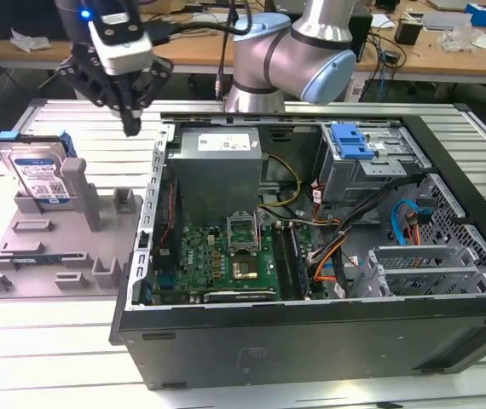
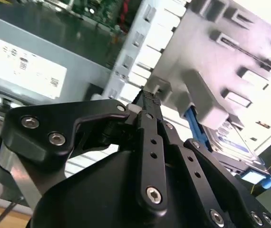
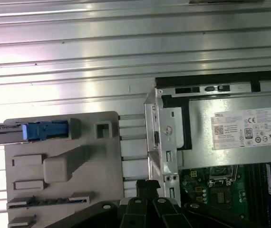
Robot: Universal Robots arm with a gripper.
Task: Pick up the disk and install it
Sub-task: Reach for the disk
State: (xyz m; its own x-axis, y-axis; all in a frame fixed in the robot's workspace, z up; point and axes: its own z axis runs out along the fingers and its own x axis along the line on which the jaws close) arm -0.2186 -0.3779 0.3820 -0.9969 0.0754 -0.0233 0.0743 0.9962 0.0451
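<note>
Disk [image 1: 37, 170] stands on edge in grey fixture plate [image 1: 55, 245], likely so top edge offers grip. My gripper [image 1: 130, 128] hangs at its two o'clock, jaws pressed together, empty. Open computer case [image 1: 311, 341] lies at my four o'clock.

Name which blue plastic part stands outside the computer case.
The blue rail frame round the disk, standing on edge in the grey fixture plate at the exterior view's left. The blue latch tab and blue cable sit inside the case.
</note>
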